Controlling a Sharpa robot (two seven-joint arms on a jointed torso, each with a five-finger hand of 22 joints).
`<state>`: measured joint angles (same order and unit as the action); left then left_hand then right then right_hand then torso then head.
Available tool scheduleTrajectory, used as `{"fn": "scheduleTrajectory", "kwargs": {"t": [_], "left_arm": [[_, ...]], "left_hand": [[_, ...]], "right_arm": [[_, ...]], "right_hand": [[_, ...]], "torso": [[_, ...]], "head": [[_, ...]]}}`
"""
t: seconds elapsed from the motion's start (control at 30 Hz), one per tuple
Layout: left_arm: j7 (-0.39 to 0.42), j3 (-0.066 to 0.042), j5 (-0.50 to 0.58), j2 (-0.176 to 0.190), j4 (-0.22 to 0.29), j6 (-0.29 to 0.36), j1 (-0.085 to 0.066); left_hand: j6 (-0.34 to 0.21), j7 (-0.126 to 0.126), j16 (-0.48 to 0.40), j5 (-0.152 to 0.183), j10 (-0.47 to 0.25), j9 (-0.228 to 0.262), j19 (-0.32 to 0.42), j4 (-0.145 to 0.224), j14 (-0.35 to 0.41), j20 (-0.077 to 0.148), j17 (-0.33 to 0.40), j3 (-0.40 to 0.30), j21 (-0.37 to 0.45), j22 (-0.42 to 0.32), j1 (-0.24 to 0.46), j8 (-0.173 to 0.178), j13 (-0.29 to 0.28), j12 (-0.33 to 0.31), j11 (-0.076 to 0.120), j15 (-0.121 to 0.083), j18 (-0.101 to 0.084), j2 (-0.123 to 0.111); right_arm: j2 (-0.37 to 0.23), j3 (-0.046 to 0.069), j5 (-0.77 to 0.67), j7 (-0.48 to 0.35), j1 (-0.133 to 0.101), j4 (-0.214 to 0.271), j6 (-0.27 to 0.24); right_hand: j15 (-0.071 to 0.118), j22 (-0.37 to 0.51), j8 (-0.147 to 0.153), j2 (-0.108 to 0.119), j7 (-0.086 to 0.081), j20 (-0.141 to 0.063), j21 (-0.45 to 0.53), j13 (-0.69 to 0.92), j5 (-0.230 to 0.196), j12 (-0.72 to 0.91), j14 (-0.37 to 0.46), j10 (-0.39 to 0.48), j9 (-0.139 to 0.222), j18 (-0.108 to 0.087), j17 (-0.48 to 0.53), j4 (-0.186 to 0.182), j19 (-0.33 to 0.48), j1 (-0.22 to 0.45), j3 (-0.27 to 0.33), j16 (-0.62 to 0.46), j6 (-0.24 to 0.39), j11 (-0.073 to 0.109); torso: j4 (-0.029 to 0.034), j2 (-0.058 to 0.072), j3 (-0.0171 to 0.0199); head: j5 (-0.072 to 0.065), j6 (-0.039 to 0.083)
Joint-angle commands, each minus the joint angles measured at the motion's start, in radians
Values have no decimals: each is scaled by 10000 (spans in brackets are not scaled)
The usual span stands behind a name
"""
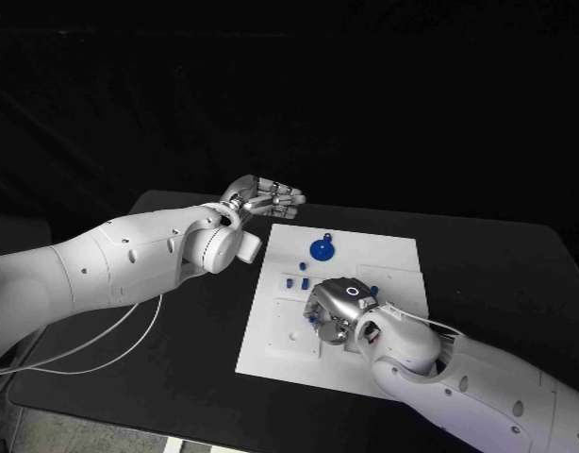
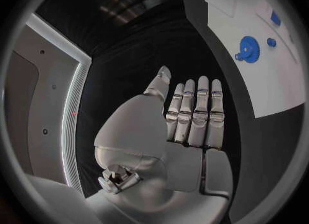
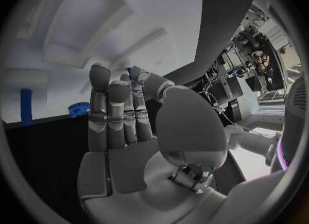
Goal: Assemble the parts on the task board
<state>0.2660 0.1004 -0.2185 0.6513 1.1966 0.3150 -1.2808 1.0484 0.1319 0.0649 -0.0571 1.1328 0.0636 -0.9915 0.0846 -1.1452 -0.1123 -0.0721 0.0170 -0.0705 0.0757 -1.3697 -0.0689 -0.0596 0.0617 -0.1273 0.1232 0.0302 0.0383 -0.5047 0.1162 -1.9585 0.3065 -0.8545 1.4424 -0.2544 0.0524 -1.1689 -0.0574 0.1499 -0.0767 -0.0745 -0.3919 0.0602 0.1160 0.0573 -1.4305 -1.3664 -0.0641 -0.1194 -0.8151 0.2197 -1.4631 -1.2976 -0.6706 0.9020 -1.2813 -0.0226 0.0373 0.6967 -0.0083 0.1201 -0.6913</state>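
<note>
Two glossy white robot arms with dark screw holes end in silver segmented-finger hands, left point(image 1: 265, 198) and right point(image 1: 340, 308); a white cable point(image 1: 113, 336) trails from the left arm.

robot lab: black table point(image 1: 507, 274), dark backdrop, white task board point(image 1: 372, 255), cabled equipment racks point(image 3: 247, 74) behind.

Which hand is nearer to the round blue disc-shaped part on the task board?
Right. The right hand is over the task board, just near-side of the round blue part; the left hand hovers off the board's far-left corner.
</note>
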Motion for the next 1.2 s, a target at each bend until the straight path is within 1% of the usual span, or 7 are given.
{"fn": "scheduleTrajectory", "kwargs": {"t": [0.03, 0.27, 0.37, 0.97, 1.13, 1.17, 1.2], "left_arm": [[43, -11, 59, -27, 30, -167, -11], [6, -11, 59, -33, 37, -231, -12], [0, -11, 59, -29, 38, -246, -12], [-22, -12, 59, 1, 36, -374, -12], [-24, -12, 59, 30, 33, -379, -12], [-25, -12, 59, 38, 35, -382, -12], [-28, -12, 59, 53, 41, -389, -12]], "left_hand": [[-33, 45, -22, 53, -83, -4, 10, 2, -15, 39, -8, 46, -43, -9, 29, -10, -8, -15, -9, 2, -60, 47], [-44, 52, -23, 54, -100, -5, 13, -5, 0, 34, -6, 69, -42, -10, 25, -8, -8, -16, -16, 8, -59, 41], [-49, 53, -20, 54, -106, -5, 13, 2, 1, 33, -7, 63, -42, -10, 5, -8, -8, -15, -17, 7, -57, 48], [-40, 51, -21, 64, -100, -4, 16, 55, -5, 38, -2, 51, -40, -10, -89, -9, -6, -16, -11, 1, -60, 89], [-40, 51, -21, 64, -100, -4, 16, 55, -5, 38, -2, 51, -40, -10, -89, -9, -6, -16, -11, 1, -60, 89], [-40, 51, -21, 64, -100, -4, 16, 55, -5, 38, -2, 51, -40, -10, -89, -9, -6, -16, -11, 1, -60, 89], [-40, 51, -21, 64, -100, -4, 16, 55, -5, 38, -2, 51, -40, -10, -89, -9, -6, -16, -11, 1, -60, 89]], "right_arm": [[43, -68, -144, 77, 47, -46, 326], [86, -138, 166, 4, 46, -153, 48], [73, -154, 270, -36, 46, -169, -23], [-313, -150, 888, -393, 44, 159, -425], [-634, 56, 1096, -459, 41, 567, -614], [-708, 143, 1146, -478, 41, 665, -641], [-822, 342, 1208, -508, 41, 818, -682]], "right_hand": [[44, 11, -52, -78, 14, -50, 113, 8, -42, 16, 48, 2, -5, -174, 0, 1, -366, 0, -46, -75, -26, -34], [-234, 106, -39, 45, -317, 159, 311, -10, 66, 12, 16, 1119, 22, -236, 47, -116, -399, 29, -112, -70, 1192, -378], [-297, 190, -46, 176, -350, 247, 379, -14, 78, 11, 19, 1498, 16, -351, 93, -208, -414, 98, -71, -81, 1285, -479], [-438, 824, -46, 531, -269, 445, 326, -25, 352, 5, 45, 2556, 19, -652, 416, -367, -433, 1, 405, -59, 1756, -731], [-425, 944, -46, 551, -284, 441, 269, -26, 374, 5, 46, 2477, 19, -656, 450, -381, -432, -16, 480, -41, 1768, -714], [-416, 959, -47, 557, -291, 436, 259, -26, 372, 3, 48, 2400, 19, -649, 453, -391, -429, -2, 475, -38, 1758, -695], [-408, 979, -46, 563, -302, 430, 251, -26, 389, 2, 49, 2303, 19, -631, 458, -409, -419, 18, 452, -37, 1750, -674]], "torso": [[3, -2, -5], [8, 1, -5], [2, -2, -5], [-2, -8, 10], [-14, -10, 12], [-12, -7, 11], [-13, -4, 11]], "head": [[-4, 8], [-21, 9], [-29, 18], [-58, 74], [-104, 116], [-126, 138], [-156, 187]]}}
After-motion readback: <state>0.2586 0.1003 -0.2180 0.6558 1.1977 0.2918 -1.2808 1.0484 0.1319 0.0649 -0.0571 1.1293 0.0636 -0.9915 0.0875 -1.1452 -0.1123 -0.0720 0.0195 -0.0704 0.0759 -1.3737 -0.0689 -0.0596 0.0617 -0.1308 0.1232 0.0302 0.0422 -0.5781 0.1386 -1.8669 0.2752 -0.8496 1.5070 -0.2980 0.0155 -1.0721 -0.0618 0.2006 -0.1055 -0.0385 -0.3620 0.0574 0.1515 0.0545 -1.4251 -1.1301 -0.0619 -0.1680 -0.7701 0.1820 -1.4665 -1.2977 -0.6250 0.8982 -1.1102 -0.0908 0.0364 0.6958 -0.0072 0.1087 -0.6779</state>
